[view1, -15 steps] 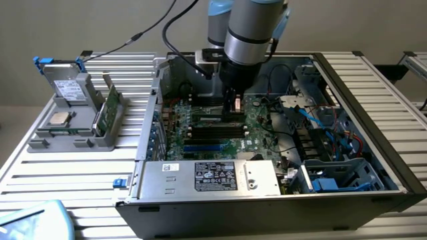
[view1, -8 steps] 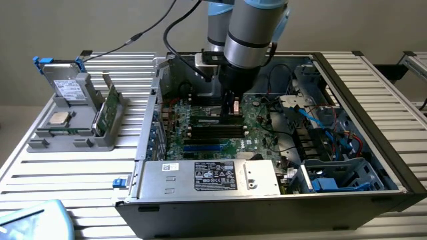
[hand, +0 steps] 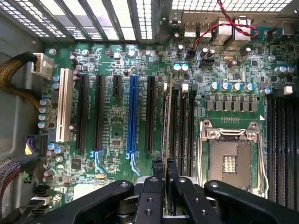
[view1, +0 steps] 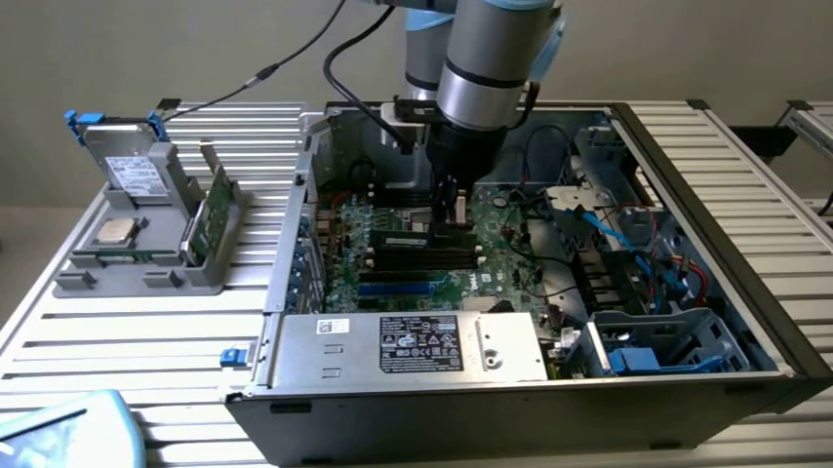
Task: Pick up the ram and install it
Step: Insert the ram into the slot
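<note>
My gripper (view1: pixel 455 200) reaches down into the open computer case (view1: pixel 729 244), over the green motherboard (view1: pixel 390 268). In the wrist view the gripper (hand: pixel 164 164) is shut on the ram (hand: pixel 166 121), a thin stick seen edge-on between the two black fingers (hand: pixel 153 186). The ram stands upright along the outermost slot of the black memory slots (hand: pixel 183 126), on the side away from the processor socket (hand: pixel 231 158). Whether it sits in the slot or just above it cannot be told. In the exterior view the ram (view1: pixel 457 214) shows as a short strip below the gripper.
A blue slot (hand: pixel 132 114), black slots and a white slot (hand: pixel 64 105) lie beside the ram. Outside the case, at the exterior view's left, a grey holder (view1: pixel 137 273) carries a green expansion card (view1: pixel 209 216) and a silver processor chip (view1: pixel 117 231). The power supply (view1: pixel 410 346) and blue cables (view1: pixel 612 234) crowd the case.
</note>
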### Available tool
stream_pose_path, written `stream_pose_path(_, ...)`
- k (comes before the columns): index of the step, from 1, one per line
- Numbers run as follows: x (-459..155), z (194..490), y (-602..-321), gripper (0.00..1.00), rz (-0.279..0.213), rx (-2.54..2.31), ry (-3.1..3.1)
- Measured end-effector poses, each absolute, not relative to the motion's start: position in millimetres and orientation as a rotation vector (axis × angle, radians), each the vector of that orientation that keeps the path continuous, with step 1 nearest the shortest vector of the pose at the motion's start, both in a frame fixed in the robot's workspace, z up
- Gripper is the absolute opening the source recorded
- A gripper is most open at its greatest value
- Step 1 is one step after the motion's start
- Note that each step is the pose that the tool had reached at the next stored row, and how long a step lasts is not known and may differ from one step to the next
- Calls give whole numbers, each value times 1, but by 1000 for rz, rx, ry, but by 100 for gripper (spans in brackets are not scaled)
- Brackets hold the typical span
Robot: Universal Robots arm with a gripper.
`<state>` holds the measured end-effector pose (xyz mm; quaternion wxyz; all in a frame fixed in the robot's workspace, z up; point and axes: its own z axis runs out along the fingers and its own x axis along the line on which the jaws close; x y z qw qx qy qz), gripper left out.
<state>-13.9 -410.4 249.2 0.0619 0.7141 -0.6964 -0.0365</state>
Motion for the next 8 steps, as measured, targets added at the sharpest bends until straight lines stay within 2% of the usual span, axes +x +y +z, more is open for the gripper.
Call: stream_pose_path(8, -14, 247, -403, 13, -51, 2173, -2097)
